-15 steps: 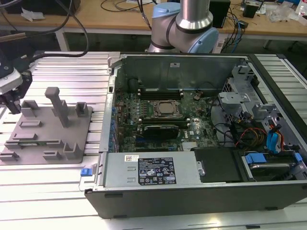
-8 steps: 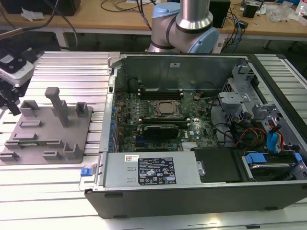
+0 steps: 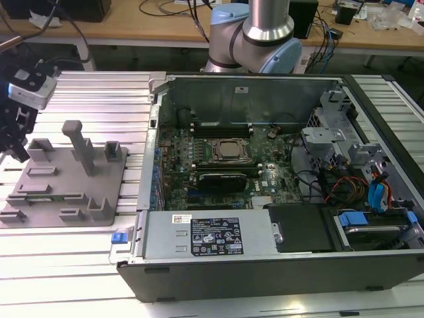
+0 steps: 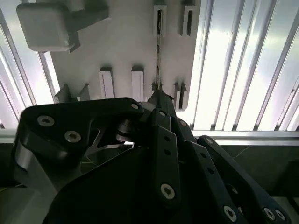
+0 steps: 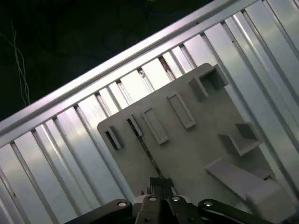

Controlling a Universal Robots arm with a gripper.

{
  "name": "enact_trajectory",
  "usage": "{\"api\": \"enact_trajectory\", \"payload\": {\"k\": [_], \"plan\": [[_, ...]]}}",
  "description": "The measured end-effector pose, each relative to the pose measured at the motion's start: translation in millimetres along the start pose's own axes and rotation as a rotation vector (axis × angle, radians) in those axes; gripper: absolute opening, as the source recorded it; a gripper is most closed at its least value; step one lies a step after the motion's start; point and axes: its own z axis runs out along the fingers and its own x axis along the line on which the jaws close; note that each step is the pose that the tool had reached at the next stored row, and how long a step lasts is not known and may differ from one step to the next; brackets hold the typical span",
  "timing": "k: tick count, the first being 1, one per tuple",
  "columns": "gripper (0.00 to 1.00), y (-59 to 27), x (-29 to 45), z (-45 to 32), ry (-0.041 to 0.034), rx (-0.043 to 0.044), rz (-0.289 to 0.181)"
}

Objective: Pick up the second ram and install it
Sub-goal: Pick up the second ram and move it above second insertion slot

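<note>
The second ram [image 4: 159, 51] stands on edge in the slots of a grey holder plate [image 4: 124, 42], so it reads as a thin dark line in both wrist views [image 5: 145, 149]. My gripper [image 4: 159, 97] hangs over the ram's near end with its fingertips drawn together in line with the stick [image 5: 159, 181]. They do not touch the ram. In the exterior view the gripper [image 3: 18, 147] is over the end of the holder plate [image 3: 66, 169] on the exterior view's left.
An open computer case [image 3: 265, 86] lies to the exterior view's right of the plate. Its motherboard [image 3: 218, 192] carries a CPU socket [image 3: 228, 151] and long black slots [image 3: 222, 129]. Cables and drive bays [image 3: 371, 192] crowd the case's far side. Grey posts [image 3: 79, 142] rise from the plate.
</note>
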Motion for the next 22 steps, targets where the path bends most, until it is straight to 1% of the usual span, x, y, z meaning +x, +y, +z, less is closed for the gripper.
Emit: {"api": "enact_trajectory", "payload": {"k": [1, 2, 4, 6, 7, 11, 12, 14, 15, 17, 19, 22], "plan": [[0.08, -0.1, 0.0, 0.5, 0.0017, 0.0006, -0.04], [0.08, 0.0, 0.0, 0.9, 0.0029, 0.0009, -0.069], [0.08, -0.1, 0.0, 1.5, 0.0048, 0.0016, -0.114], [0.08, -0.1, 0.0, 2.7, 0.008, 0.0026, -0.188], [0.08, -0.1, 0.0, 3.2, 0.009, 0.0029, -0.212], [0.08, -0.2, -0.1, 4.8, 0.012, 0.0039, -0.284], [0.08, -0.2, -0.1, 5.5, 0.0133, 0.0043, -0.312], [0.08, -0.3, -0.1, 7.6, 0.0169, 0.0054, -0.394], [0.08, -0.3, -0.1, 7.6, 0.0175, 0.0054, -0.406], [0.08, -0.4, -0.1, 8.2, 0.0171, 0.0058, -0.407], [0.08, -0.2, -0.1, 10.5, 0.0149, 0.0049, -0.407], [0.08, 0.3, 0.4, 20.7, 0.0143, 0.0047, -0.408]]}}
